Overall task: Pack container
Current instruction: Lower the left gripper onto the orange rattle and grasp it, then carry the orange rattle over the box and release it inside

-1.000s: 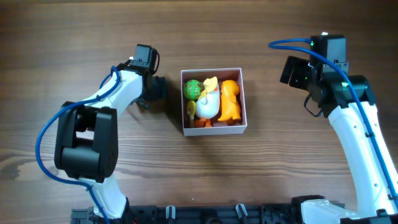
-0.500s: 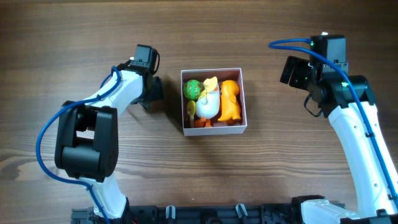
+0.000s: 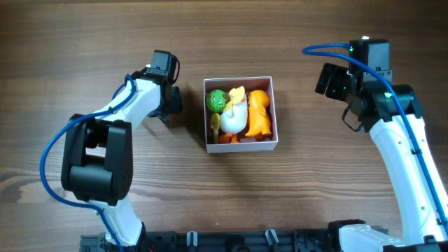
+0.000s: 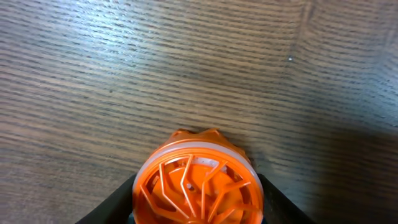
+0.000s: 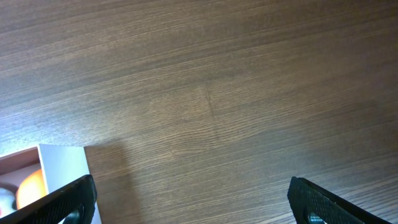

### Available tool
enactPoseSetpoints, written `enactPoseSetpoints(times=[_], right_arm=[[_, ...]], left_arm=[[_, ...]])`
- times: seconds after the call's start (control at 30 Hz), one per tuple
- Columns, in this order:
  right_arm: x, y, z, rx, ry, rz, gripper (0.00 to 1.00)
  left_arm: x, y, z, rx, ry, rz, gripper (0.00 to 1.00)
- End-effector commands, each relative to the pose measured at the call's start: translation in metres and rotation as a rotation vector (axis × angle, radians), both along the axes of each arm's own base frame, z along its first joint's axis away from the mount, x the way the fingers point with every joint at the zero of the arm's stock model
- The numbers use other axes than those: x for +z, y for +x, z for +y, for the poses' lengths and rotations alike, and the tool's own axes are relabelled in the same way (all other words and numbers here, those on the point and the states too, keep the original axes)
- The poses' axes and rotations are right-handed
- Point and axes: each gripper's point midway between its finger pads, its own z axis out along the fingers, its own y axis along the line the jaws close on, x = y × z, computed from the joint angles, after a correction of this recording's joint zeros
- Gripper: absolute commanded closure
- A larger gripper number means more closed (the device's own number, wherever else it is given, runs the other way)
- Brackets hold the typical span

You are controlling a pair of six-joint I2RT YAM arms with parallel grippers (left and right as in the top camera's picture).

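left pincer (image 3: 171,103) clamped on orange wheel toy (image 4: 198,186), near container (image 3: 241,79) | container mid bench (image 3: 315,175), nearly full | right pincer (image 5: 193,202) wide open, empty | risk: wheel toy perches on packed toys (image 3: 238,113), rolls out

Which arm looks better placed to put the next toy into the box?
Probably left: the left gripper holds an orange wheel close beside the box; the right gripper is open and empty.

1. Left wrist view: the orange ribbed wheel (image 4: 198,186) runs off the bottom edge, and the left gripper (image 4: 196,180) shows only dark finger slivers touching its sides.
2. Overhead: the arm hides that wheel.
3. Right wrist view: the left edge cuts the container (image 5: 62,163), and the bottom corners cut the right gripper's (image 5: 191,180) wide-apart fingers.
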Motion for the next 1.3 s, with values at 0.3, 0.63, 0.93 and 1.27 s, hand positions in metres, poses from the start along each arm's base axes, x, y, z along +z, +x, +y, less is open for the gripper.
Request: enactPoseSetpoints(times=[0.3,0.63,0.93,1.27], right_arm=[[-0.001,0.001,-0.003,-0.025,0.0,-0.002,0.0],[-0.001,0.001,-0.003,-0.025,0.0,-0.002,0.0],[-0.001,0.001,-0.003,-0.025,0.0,-0.002,0.0],[-0.001,0.001,-0.003,-0.025,0.0,-0.003,0.0]], left_arm=[[0.134,-0.016,-0.016,-0.04,-0.152,-0.227,0.63],[0.177,-0.082,-0.124,-0.312,-0.309,-0.231,0.6],[0.177,-0.112,-0.203,-0.514,-0.36,-0.259,0.59],[0.151,-0.102,-0.231,-0.542,-0.374,-0.245,0.55]])
